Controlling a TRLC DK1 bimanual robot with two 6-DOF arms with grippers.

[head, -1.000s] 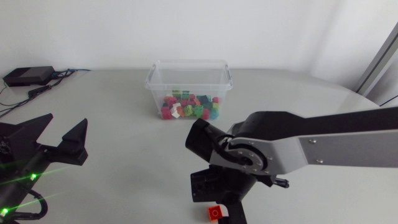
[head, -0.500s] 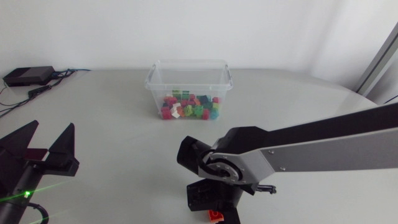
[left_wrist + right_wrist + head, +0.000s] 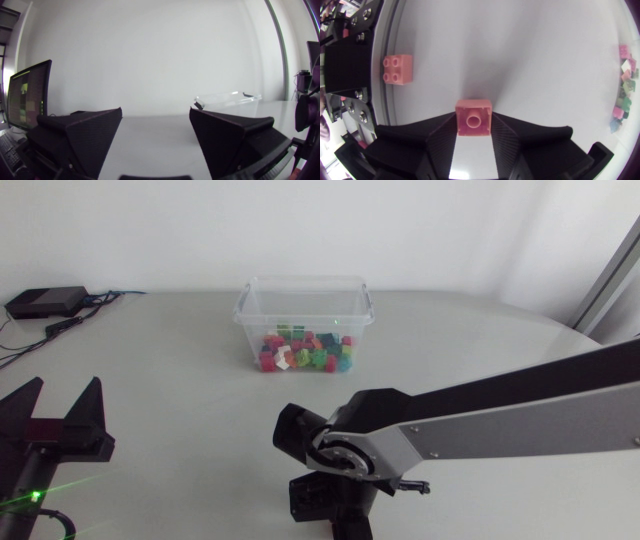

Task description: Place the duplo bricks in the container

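In the right wrist view a red duplo brick [image 3: 474,114] sits between my right gripper's [image 3: 474,131] two black fingers, which press on it from both sides, down at the table. In the head view that gripper [image 3: 342,520] is at the table's front edge, under its own arm, and hides the brick. A second red brick [image 3: 397,69] lies on the table ahead of it and to one side. The clear container [image 3: 303,305] stands at the back with several coloured bricks [image 3: 308,352] inside. My left gripper [image 3: 62,420] hangs open and empty at the left, far from both bricks.
A black box with cables [image 3: 45,302] lies at the back left corner. The left wrist view looks across the table to the container [image 3: 227,99] and my right arm [image 3: 307,112]. The second brick lies close to the table's front edge.
My right arm has dropped toward the front edge and its fingers have shut on the red brick. My left gripper has drifted left and lower.
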